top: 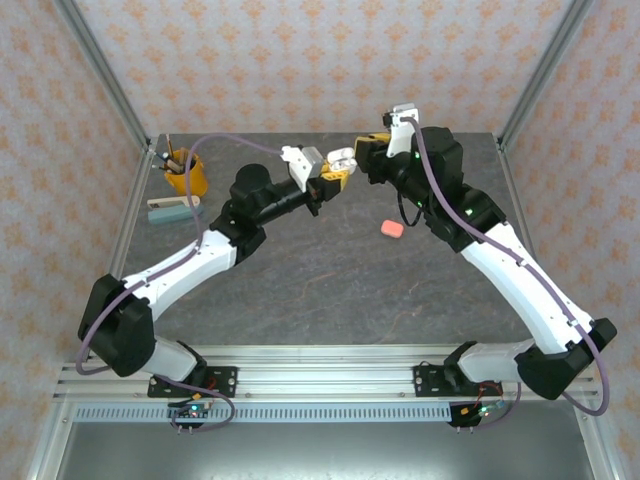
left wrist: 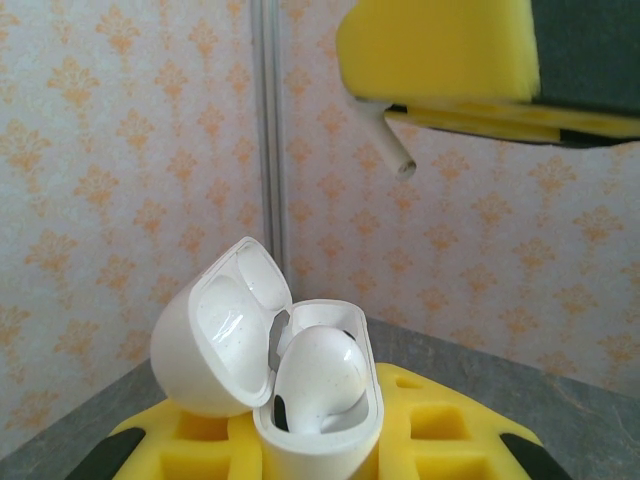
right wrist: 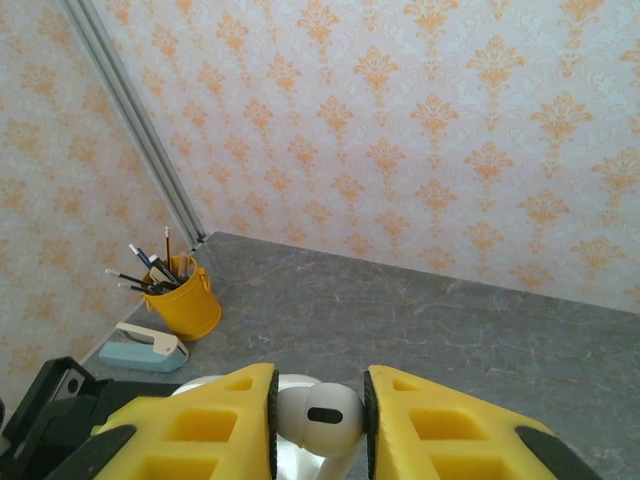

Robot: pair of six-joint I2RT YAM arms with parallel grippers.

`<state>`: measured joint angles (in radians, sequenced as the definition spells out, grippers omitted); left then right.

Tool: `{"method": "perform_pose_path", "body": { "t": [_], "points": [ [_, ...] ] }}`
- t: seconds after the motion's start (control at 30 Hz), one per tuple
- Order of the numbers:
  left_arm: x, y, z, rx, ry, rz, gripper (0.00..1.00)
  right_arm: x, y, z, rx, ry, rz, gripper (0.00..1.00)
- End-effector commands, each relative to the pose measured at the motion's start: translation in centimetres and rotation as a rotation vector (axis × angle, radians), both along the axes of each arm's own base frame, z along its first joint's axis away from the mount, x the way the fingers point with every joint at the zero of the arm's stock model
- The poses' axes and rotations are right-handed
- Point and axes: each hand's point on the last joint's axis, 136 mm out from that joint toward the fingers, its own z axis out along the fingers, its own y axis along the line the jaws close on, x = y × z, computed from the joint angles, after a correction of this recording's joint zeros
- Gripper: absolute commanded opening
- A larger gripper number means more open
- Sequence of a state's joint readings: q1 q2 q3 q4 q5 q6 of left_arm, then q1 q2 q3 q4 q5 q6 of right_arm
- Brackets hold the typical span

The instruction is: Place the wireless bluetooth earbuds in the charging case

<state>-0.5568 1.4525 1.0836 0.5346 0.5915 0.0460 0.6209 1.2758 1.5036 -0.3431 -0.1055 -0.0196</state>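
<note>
My left gripper (left wrist: pixel 320 430) is shut on the white charging case (left wrist: pixel 215 340), holding it upright in the air with its lid swung open to the left. One white earbud (left wrist: pixel 322 375) sits in the case. Just above it, my right gripper (right wrist: pixel 318 420) is shut on a second white earbud (right wrist: pixel 318 412); its stem (left wrist: pixel 392 150) points down from the yellow fingers (left wrist: pixel 440 45) toward the case. In the top view both grippers meet above the far middle of the table, the left gripper (top: pixel 335 170) with the case (top: pixel 340 158) and the right gripper (top: pixel 362 150) beside it.
A salmon pebble-shaped case (top: pixel 392 229) lies on the grey table right of centre. A yellow pencil cup (top: pixel 185 172) and a pale blue and white object (top: pixel 172 208) stand at the far left. Patterned walls with metal posts (top: pixel 100 75) enclose the table.
</note>
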Motion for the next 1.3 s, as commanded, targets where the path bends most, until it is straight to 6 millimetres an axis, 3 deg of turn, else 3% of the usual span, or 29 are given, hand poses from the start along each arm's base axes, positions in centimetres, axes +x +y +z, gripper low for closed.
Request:
{"method": "perform_pose_path", "body": {
  "t": [0.0,1.27],
  "points": [
    [-0.6,-0.8,2.9,-0.044,-0.068,-0.045,0.0,-0.5,-0.4,1.4,-0.004,-0.067,0.012,0.27],
    [-1.1,-1.8,4.5,-0.072,-0.084,-0.078,0.0,1.5,0.1,-1.2,0.024,-0.009,-0.008,0.24]
  ]
}}
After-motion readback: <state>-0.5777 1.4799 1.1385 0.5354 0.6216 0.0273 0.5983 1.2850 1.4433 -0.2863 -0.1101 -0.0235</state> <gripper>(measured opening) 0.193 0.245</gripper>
